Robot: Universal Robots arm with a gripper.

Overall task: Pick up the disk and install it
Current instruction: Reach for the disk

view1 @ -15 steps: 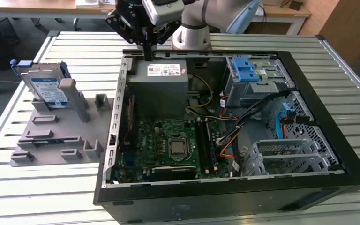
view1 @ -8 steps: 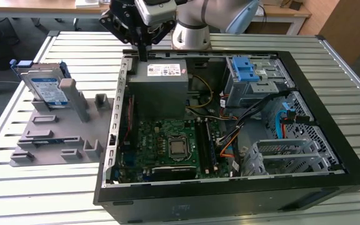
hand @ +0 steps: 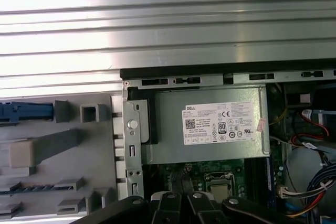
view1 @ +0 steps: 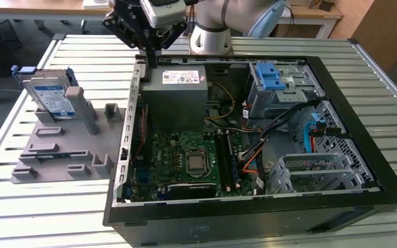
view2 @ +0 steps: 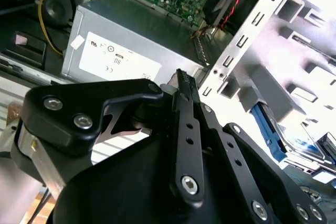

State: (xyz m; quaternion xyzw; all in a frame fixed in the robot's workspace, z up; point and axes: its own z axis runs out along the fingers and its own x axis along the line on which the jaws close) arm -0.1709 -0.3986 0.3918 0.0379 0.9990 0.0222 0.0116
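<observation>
The disk [view1: 51, 95] stands on edge in the grey holder [view1: 60, 155] on the table, at the exterior view's left of the open computer case [view1: 364, 155]. It is silver with a blue-and-white label and blue rails. My gripper [view1: 150, 60] hangs above the case's back left corner, over the edge of the power supply [view1: 174, 98], apart from the disk. Its black fingers are shut together with nothing between them. The second wrist view has the gripper [view2: 182, 77] shut and part of the disk [view2: 270, 127] beyond it. A blue rail of the disk [hand: 26, 111] is in the first wrist view.
Inside the case lie the green motherboard [view1: 184, 155], a silver drive cage with a light-blue latch [view1: 271, 77], another metal cage [view1: 316, 168] and loose cables [view1: 281, 121]. The holder has several upright grey posts [view1: 74, 98]. The table [view1: 54, 217] is ribbed aluminium.
</observation>
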